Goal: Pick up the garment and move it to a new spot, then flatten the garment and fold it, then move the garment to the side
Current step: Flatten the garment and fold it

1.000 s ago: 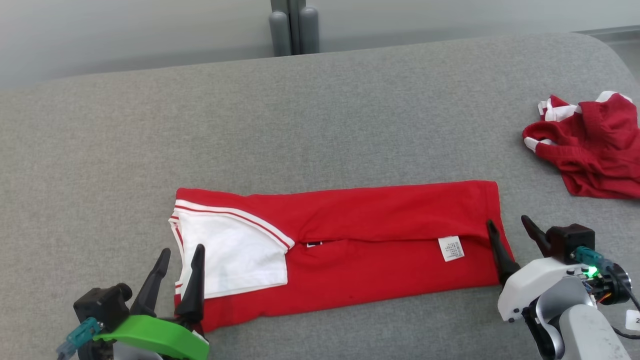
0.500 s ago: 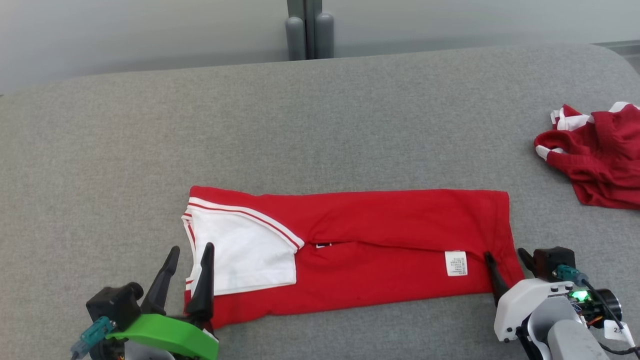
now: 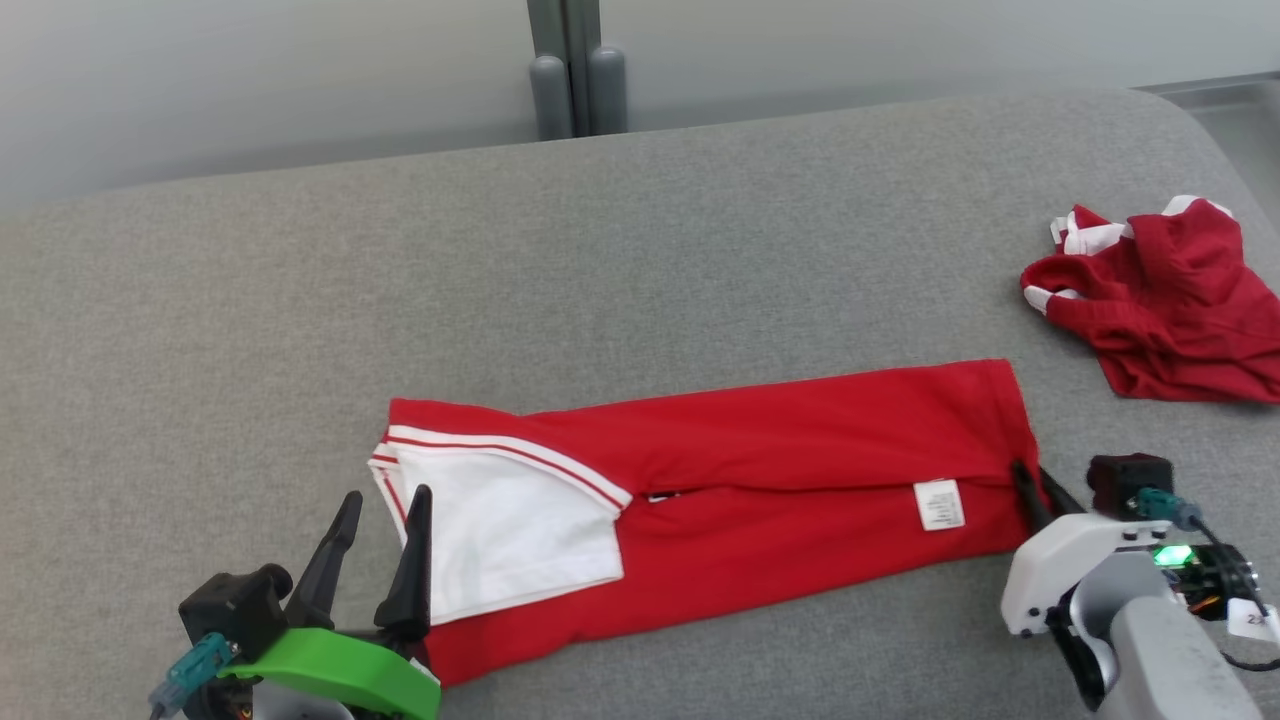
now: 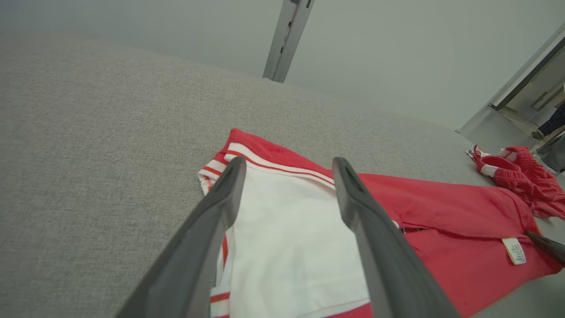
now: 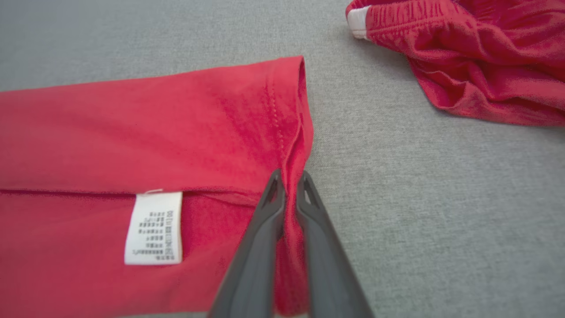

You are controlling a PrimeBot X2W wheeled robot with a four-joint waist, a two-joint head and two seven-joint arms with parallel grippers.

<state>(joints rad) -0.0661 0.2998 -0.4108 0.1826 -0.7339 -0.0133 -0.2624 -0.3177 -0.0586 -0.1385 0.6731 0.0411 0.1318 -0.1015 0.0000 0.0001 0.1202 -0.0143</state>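
Only one end is held: the soft, floppy red-and-white cloth garment (image 3: 780,490) lies folded on the grey fabric counter (image 3: 600,280). Right gripper (image 5: 289,179) jaws pinch its hem; left gripper (image 3: 387,495) jaws are open, maybe touching it.

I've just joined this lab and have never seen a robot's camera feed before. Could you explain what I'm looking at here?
These pictures come from a two-armed robot that is folding laundry. The wide picture is taken by a camera on its head, looking down at a grey padded surface. The other two come from cameras on its wrists, each looking along that arm's own two dark fingers.

On the surface lies a long, folded red garment. It has a white part at one end and a small care label near the other. A second, crumpled red garment lies apart from it, off to the right.

The right tool is shut, pinching the folded garment's edge at the label end. The left tool is open at the white end and grips nothing.
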